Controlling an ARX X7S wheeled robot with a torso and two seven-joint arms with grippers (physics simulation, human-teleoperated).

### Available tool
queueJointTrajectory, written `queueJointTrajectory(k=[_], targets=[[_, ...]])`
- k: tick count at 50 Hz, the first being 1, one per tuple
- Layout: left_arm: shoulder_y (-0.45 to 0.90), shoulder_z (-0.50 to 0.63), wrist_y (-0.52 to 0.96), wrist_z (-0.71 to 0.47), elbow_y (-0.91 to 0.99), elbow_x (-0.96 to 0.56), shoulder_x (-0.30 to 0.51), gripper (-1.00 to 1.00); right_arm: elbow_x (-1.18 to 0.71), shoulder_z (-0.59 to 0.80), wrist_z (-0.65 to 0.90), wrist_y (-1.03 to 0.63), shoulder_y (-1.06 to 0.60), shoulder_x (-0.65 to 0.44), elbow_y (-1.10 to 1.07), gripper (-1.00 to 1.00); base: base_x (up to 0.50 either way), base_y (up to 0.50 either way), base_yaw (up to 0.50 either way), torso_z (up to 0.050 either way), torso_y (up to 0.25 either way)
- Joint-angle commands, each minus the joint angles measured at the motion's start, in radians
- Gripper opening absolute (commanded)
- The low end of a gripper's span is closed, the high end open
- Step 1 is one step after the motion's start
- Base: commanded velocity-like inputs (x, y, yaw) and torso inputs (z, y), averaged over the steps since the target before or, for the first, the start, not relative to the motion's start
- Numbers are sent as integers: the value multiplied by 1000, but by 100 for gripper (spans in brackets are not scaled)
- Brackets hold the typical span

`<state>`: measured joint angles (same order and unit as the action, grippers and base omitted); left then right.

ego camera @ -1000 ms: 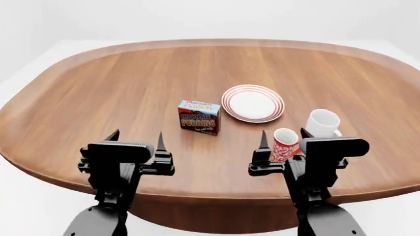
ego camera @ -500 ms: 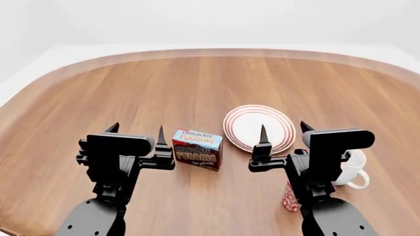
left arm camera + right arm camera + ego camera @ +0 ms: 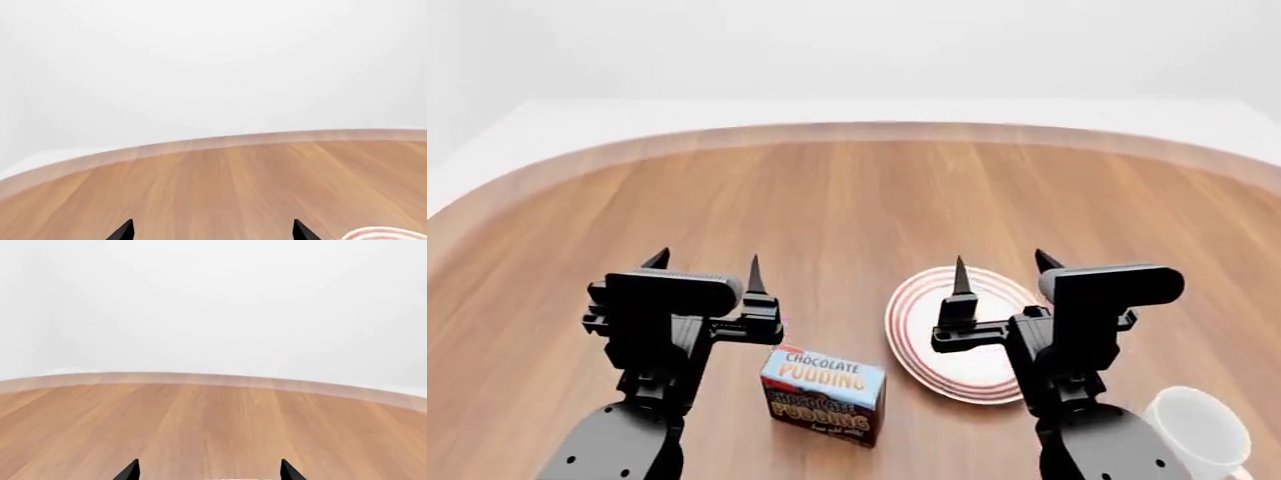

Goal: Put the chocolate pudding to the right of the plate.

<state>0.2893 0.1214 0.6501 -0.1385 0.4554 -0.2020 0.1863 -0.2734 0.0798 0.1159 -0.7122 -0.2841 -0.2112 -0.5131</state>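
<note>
The chocolate pudding [image 3: 822,393] is one small box with dark brown sides and a blue and red top with white letters. It sits on the wooden table [image 3: 827,200], near the robot and just left of the plate [image 3: 924,300]. There is one plate, white with red rings. The right arm hides part of it. One white mug [image 3: 1198,430] sits at the near right, cut off by the picture edge. The left gripper [image 3: 705,266] and right gripper [image 3: 1001,268] are both spread wide and hold nothing. The wrist views show only finger tips, table, a white wall and, in the left one, the edge of the plate.
</note>
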Motion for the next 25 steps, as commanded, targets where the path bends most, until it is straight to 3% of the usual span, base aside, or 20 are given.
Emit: queueJointTrajectory(k=[1, 17, 25], targets=[[-1, 6, -8, -7, -5, -3, 5, 100, -3, 7, 4, 9, 1, -3, 9, 100, 500, 0, 0, 0, 0], [-4, 12, -21, -14, -13, -11, 9, 100, -10, 14, 10, 14, 2, -8, 17, 100, 500, 0, 0, 0, 1], [-4, 14, -26, -18, -18, -13, 13, 100, -11, 21, 12, 21, 4, -11, 19, 100, 177, 0, 0, 0, 1]])
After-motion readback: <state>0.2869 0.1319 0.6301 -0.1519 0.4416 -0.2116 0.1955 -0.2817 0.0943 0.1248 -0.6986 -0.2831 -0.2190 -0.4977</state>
